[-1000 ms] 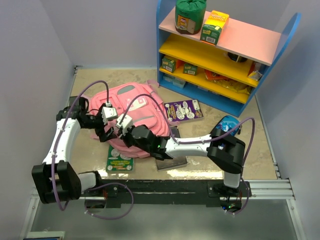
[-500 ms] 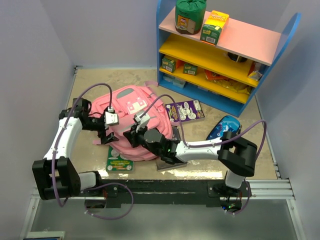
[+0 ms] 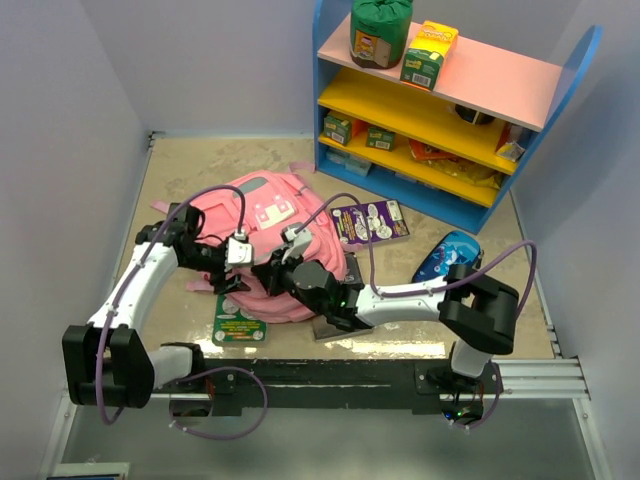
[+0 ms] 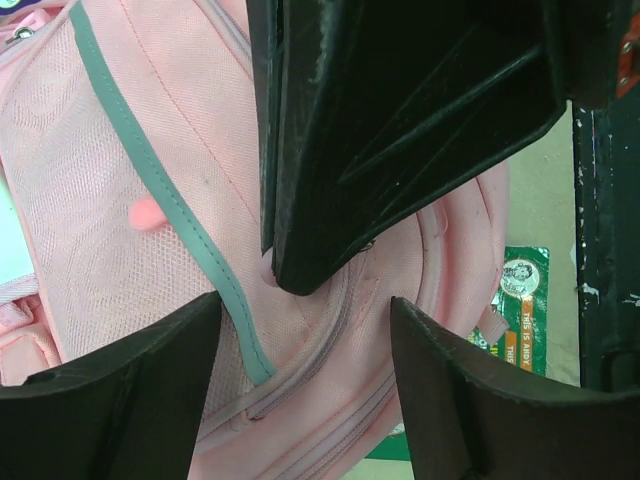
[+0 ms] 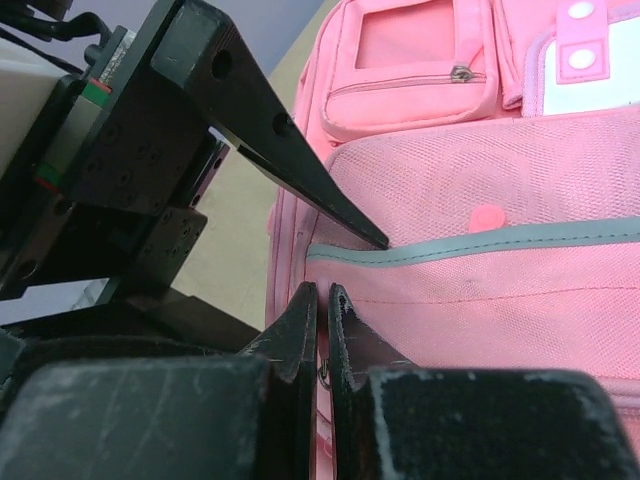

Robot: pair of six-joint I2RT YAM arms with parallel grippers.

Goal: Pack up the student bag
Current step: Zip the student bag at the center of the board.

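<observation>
The student bag (image 3: 265,205) is a pink backpack lying flat at mid-left of the table, and it fills the left wrist view (image 4: 130,180) and right wrist view (image 5: 500,300). My right gripper (image 3: 270,272) (image 5: 322,290) is shut on a pink zipper pull with a small metal ring at the bag's near-left edge. My left gripper (image 3: 243,280) (image 4: 305,308) stands open just left of it. Its jaws straddle the bag's zipper seams without touching the fabric. The right gripper's fingers (image 4: 400,120) hang right above that gap. One of the left gripper's fingers (image 5: 300,170) shows in the right wrist view.
A green card pack (image 3: 238,320) (image 4: 522,300) lies partly under the bag's near edge. A dark flat item (image 3: 342,326) sits under my right forearm. A purple booklet (image 3: 368,222) and a blue case (image 3: 447,255) lie to the right. The stocked blue shelf (image 3: 450,110) stands at the back right.
My left gripper has moved right to the near edge of the bag, close to the right gripper, and its jaws have narrowed. The right gripper has stayed shut and shifted slightly right.
</observation>
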